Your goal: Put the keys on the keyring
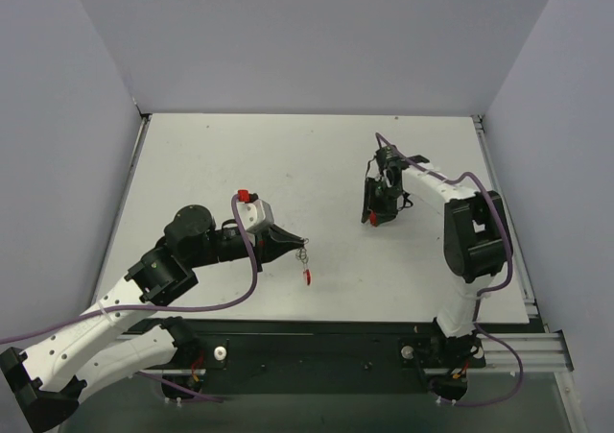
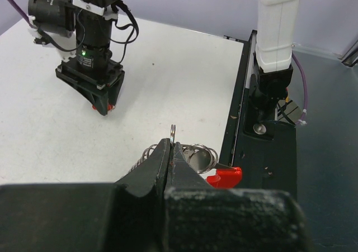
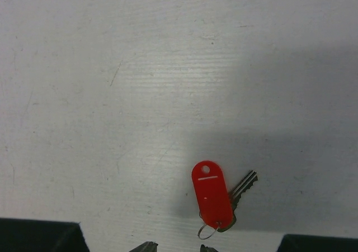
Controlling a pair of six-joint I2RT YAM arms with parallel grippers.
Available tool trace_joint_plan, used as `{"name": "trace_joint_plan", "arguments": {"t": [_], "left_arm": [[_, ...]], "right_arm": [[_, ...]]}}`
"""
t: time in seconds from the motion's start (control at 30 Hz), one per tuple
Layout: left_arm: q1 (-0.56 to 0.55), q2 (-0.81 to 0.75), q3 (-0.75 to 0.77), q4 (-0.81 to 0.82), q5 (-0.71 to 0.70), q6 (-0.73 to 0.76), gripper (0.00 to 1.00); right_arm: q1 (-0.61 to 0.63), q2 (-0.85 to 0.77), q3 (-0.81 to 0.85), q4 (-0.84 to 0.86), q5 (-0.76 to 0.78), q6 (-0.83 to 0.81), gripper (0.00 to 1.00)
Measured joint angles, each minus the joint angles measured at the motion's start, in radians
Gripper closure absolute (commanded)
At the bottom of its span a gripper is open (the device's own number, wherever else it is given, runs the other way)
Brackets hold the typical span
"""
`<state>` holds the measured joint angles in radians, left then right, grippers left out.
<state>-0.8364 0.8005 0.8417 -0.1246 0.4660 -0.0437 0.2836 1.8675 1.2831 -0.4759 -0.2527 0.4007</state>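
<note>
My left gripper (image 1: 298, 242) (image 2: 171, 144) is shut on a thin silver ring of the keyring (image 2: 199, 155). The keyring's other silver rings and its red piece (image 2: 225, 176) hang just below the jaws, above the table (image 1: 305, 263). A silver key (image 3: 245, 186) with a red plastic tag (image 3: 212, 195) and a small wire ring lies flat on the white table. My right gripper (image 3: 178, 247) (image 1: 374, 210) hovers right over it, fingertips apart with nothing between them. The left wrist view shows the right gripper (image 2: 102, 103) pointing down, with red at its tip.
The white table (image 1: 221, 155) is walled in grey at the back and both sides. A black base rail (image 1: 317, 348) runs along the near edge. The right arm's white base column (image 2: 275, 34) stands close to the right of my left gripper.
</note>
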Motion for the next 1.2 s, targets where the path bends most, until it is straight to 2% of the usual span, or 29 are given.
{"name": "trace_joint_plan", "arguments": {"t": [0.3,0.63,0.73,1.03,1.2], "left_arm": [[-0.001,0.000,0.000,0.000,0.000,0.000,1.00],[-0.007,0.000,0.000,-0.001,-0.003,0.003,1.00],[-0.008,0.000,0.000,-0.003,-0.008,0.004,1.00],[-0.014,0.000,0.000,-0.013,-0.018,0.005,1.00],[-0.014,0.002,0.000,-0.016,-0.018,0.005,1.00]], "right_arm": [[0.039,0.013,0.000,-0.020,0.136,0.019,0.68],[0.039,0.057,0.016,-0.020,0.159,0.029,0.72],[0.039,0.066,0.016,-0.018,0.151,0.035,0.75],[0.039,0.071,0.020,-0.013,0.140,0.048,1.00],[0.039,0.070,0.021,-0.013,0.140,0.046,1.00]]}}
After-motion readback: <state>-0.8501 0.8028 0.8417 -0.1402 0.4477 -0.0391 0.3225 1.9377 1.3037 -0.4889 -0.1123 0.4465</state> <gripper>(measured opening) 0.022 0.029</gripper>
